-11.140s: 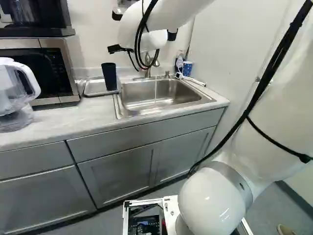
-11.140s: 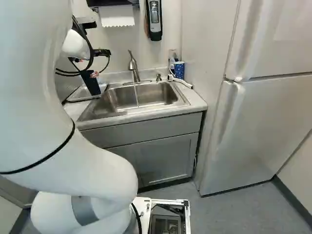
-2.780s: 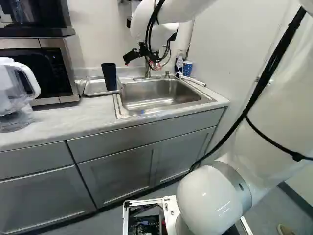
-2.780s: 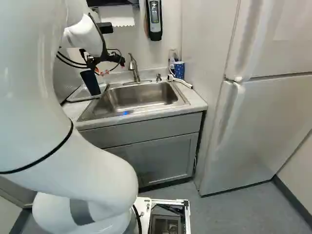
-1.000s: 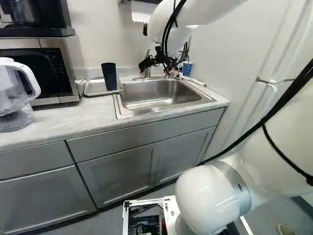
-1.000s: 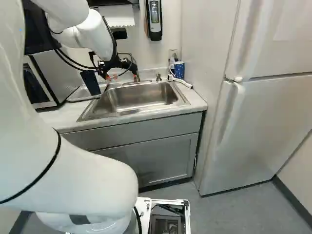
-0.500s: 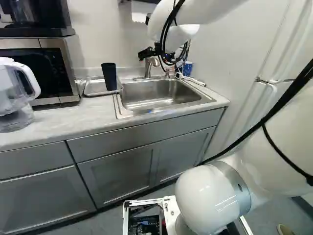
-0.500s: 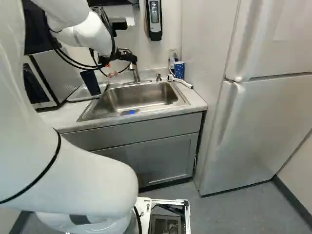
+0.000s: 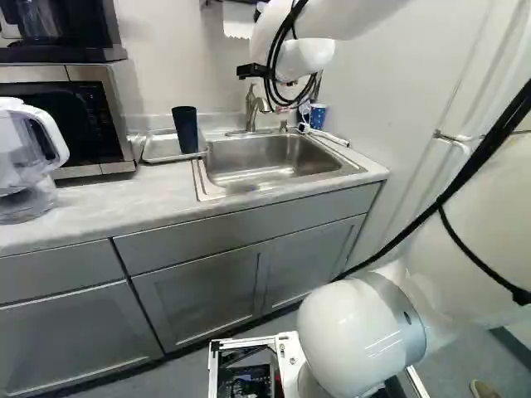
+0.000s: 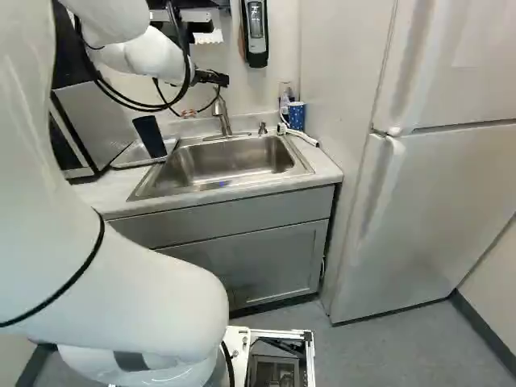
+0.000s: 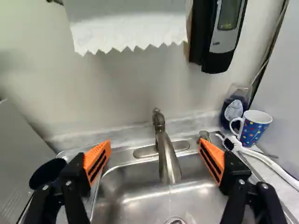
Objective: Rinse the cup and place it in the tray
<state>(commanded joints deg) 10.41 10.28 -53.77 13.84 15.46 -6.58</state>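
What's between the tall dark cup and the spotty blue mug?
The silver metal sink, its curved metal faucet and, nearest the mug, a white long-handled tool lie between it and the cup; the left base view shows this.

No readable text anywhere.

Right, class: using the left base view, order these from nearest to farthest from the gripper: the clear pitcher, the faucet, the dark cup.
1. Faucet: at the back of the sink, closest to the gripper.
2. Dark cup: left of the sink, at the tray.
3. Clear pitcher: far left.
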